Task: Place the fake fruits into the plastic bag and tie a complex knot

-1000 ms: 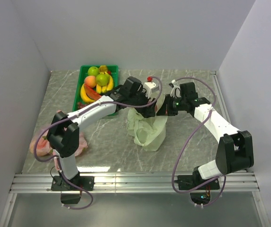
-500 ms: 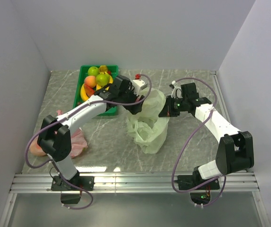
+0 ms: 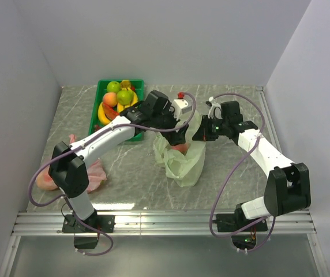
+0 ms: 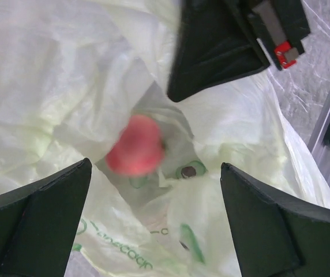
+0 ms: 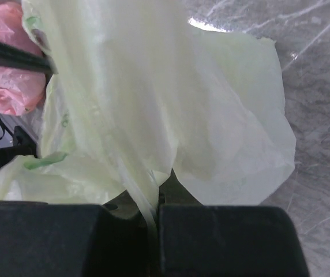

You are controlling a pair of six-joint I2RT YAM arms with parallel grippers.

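Left jaws spread wide and empty, right over the plastic bag mouth; a blurred red-pink fruit lies straight below, inside it. Right jaws pinch the bag's rim, holding it up. Your remaining fake fruits sit in the green tray, back-left on the tabletop, nearer your left arm.

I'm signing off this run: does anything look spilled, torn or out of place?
Nothing stands out. A blurred pink-red fruit is inside the pale green bag, under the open left claw; the right claw pinches its rim. The other fruit is in the green crate. A crumpled pink bag lies apart, far left.
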